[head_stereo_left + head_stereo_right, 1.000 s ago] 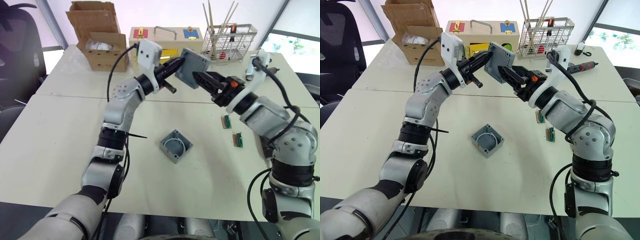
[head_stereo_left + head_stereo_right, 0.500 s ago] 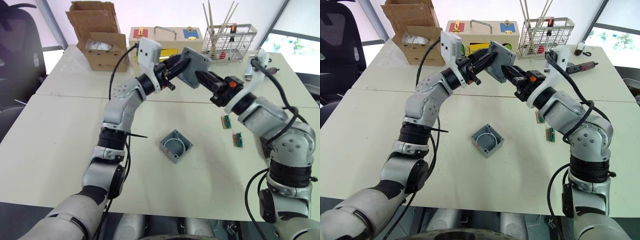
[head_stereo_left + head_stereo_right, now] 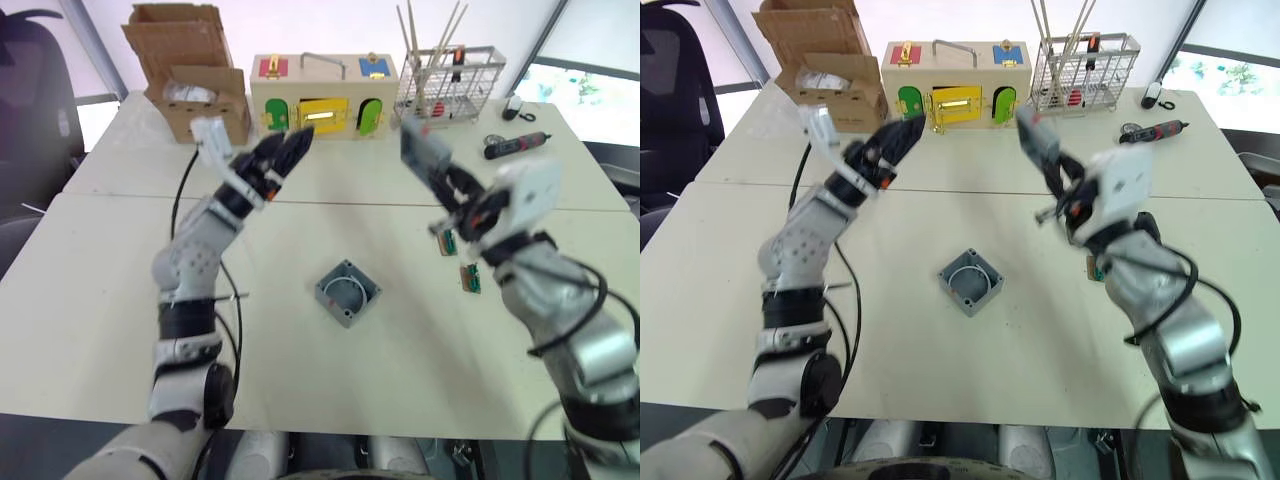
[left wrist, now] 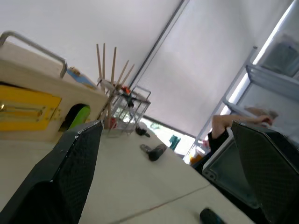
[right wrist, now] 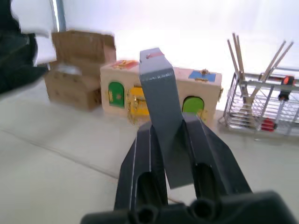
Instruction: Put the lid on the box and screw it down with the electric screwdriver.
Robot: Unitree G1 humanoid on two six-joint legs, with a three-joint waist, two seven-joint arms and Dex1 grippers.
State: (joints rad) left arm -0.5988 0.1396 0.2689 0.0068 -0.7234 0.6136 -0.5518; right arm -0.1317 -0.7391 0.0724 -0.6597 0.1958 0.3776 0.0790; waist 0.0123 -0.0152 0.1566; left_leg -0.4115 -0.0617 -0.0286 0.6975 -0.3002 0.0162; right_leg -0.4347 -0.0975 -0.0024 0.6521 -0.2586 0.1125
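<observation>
The lid [image 5: 159, 100] is clamped edge-on between the two black fingers [image 5: 140, 154] of the right gripper [image 3: 447, 186], held up in the air above the table [image 3: 90, 300], tilted, over the far right part of the work area and well apart from the box [image 3: 347, 292]. The box sits open side up on the table near the middle, a pale ring of wiring visible inside it, with nothing touching it. The left gripper [image 3: 281, 158] is raised over the far left part of the table, empty, its fingers [image 4: 74, 172] spread wide apart. Just beside the right arm, two small green circuit boards [image 3: 470, 277] lie flat on the table. At the far right edge of the table lies a dark pen-shaped tool [image 3: 512, 146] with a red band; whether this is the electric screwdriver is too small to tell. Along the back of the table stand, from left to right, an open cardboard box [image 3: 190, 70] with a clear bag inside, a wooden box [image 3: 318, 95] with red, green, yellow and blue panels and a metal handle on top, and a wire basket [image 3: 452, 82] holding thin wooden sticks. In the left wrist view a person's arm [image 4: 224, 128] shows in the background by some shelving.
</observation>
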